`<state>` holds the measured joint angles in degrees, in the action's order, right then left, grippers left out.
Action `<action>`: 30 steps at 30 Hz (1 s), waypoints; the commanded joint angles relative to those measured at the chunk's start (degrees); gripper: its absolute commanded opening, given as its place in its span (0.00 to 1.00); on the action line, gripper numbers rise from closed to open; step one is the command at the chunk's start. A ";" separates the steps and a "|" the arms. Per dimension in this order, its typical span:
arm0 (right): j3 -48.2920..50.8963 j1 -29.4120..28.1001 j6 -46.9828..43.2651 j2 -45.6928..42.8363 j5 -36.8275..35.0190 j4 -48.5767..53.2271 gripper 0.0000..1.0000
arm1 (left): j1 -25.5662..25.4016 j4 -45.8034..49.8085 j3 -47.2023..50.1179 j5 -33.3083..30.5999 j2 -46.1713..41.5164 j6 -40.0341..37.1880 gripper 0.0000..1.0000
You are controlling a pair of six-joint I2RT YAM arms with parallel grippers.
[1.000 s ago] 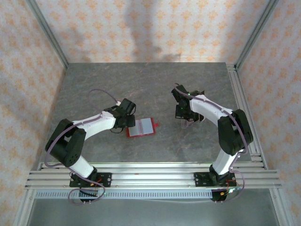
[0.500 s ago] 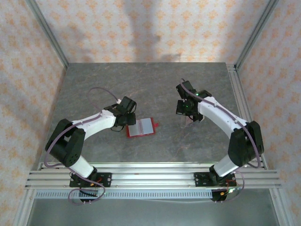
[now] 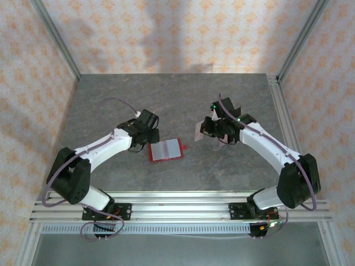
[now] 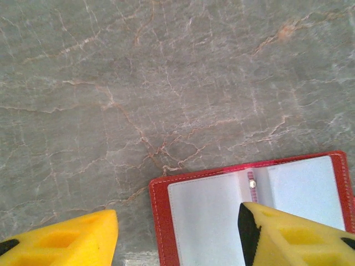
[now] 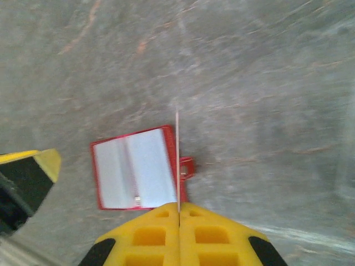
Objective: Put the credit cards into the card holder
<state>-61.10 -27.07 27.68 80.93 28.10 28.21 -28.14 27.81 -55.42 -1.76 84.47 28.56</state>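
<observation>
**One open card holder, one card pinched on edge**

At the near edge, two arm bases sit on the aluminium rails (image 3: 177,206), at 7 and 5 o'clock of the table (image 3: 166,94).

Past a bare strip lies the one card holder (image 3: 166,150), spread open and flat with its pale lining up. It is just nearward of the table's middle, and its snap tab (image 3: 184,147) sticks out at 3 o'clock.

The left pincer (image 3: 148,134) is at the holder's 10 o'clock, just beside it. In its wrist view the pincer's (image 4: 177,221) yellow fingers stand apart and grip nothing. One is over bare stone and the other over the holder's (image 4: 205,205) lining; they touch neither.

The right pincer (image 3: 213,129) is at the holder's 2 o'clock, apart from it. Its wrist view shows it (image 5: 178,208) closed on one credit card (image 5: 177,155), seen edge-on as a thin line above the holder's (image 5: 136,166) tab side. From above, that card (image 3: 199,131) points toward 9 o'clock.

Beyond both pincers the table runs bare to the papered walls at 12 o'clock, with free margins at 9 and 3.
</observation>
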 commanded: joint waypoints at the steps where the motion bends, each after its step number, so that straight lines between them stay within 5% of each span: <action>1: 4.51 -1.58 6.35 -0.40 9.63 -15.06 0.00 | -0.68 2.44 3.02 0.17 -3.08 -0.40 0.61; 13: 14.01 -9.10 11.07 10.34 14.74 -44.41 0.00 | -4.29 -1.53 8.12 -1.87 -2.22 3.78 0.62; 30: 18.74 -9.14 9.68 18.88 17.00 -57.47 0.00 | -6.57 0.18 10.36 -8.25 2.82 5.87 0.62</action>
<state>-43.05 -36.27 38.52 98.87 44.42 -25.17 -34.22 27.00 -45.41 -5.52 86.21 32.71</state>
